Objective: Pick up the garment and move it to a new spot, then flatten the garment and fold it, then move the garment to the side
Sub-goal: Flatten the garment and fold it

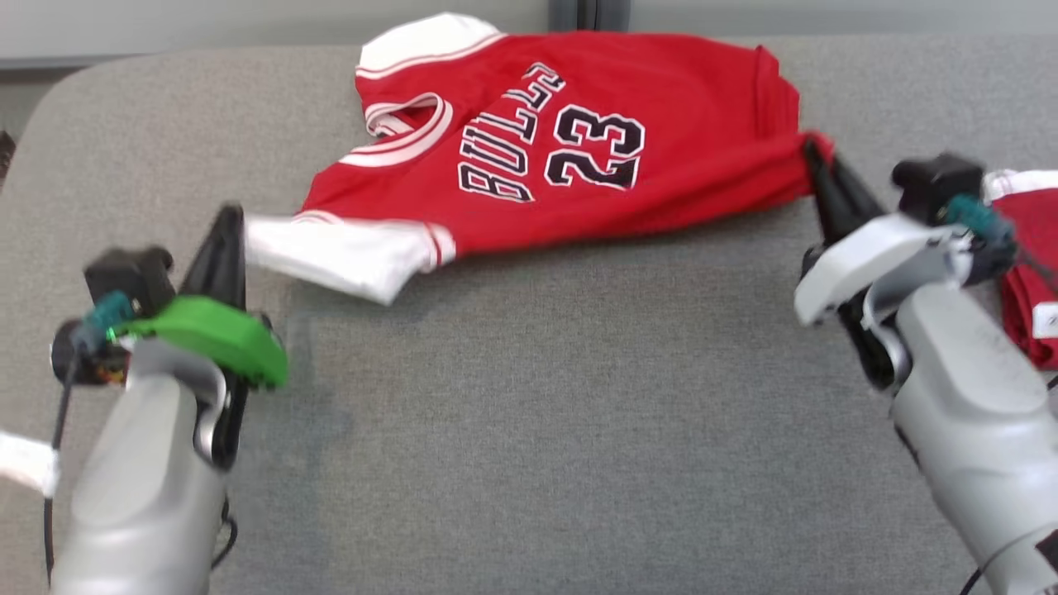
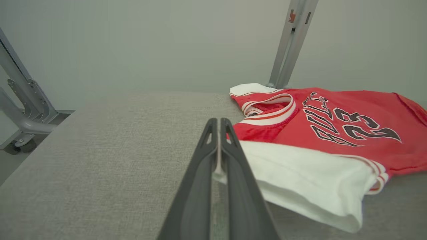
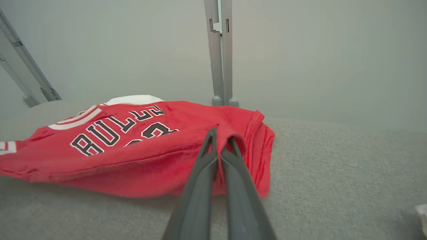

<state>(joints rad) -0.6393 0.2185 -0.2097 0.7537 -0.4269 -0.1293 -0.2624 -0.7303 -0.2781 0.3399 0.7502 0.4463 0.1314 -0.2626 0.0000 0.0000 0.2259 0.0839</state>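
Observation:
The garment [image 1: 579, 140] is a red jersey with white sleeves and "BULLS 23" in black, spread sideways on the far half of the grey table [image 1: 529, 397]. My left gripper [image 1: 231, 219] is shut on the near white sleeve and holds it off the cloth surface; the left wrist view shows the garment [image 2: 333, 133] with a strip of white fabric pinched in my left gripper [image 2: 219, 125]. My right gripper [image 1: 814, 153] is shut on the red hem corner, which it lifts. In the right wrist view the garment [image 3: 133, 146] drapes over my right gripper [image 3: 220, 135].
A second red and white garment [image 1: 1029, 264] lies at the table's right edge, behind my right forearm. A grey metal post [image 3: 220, 50] stands behind the table's far edge, and a metal frame [image 2: 20, 100] stands off its left side.

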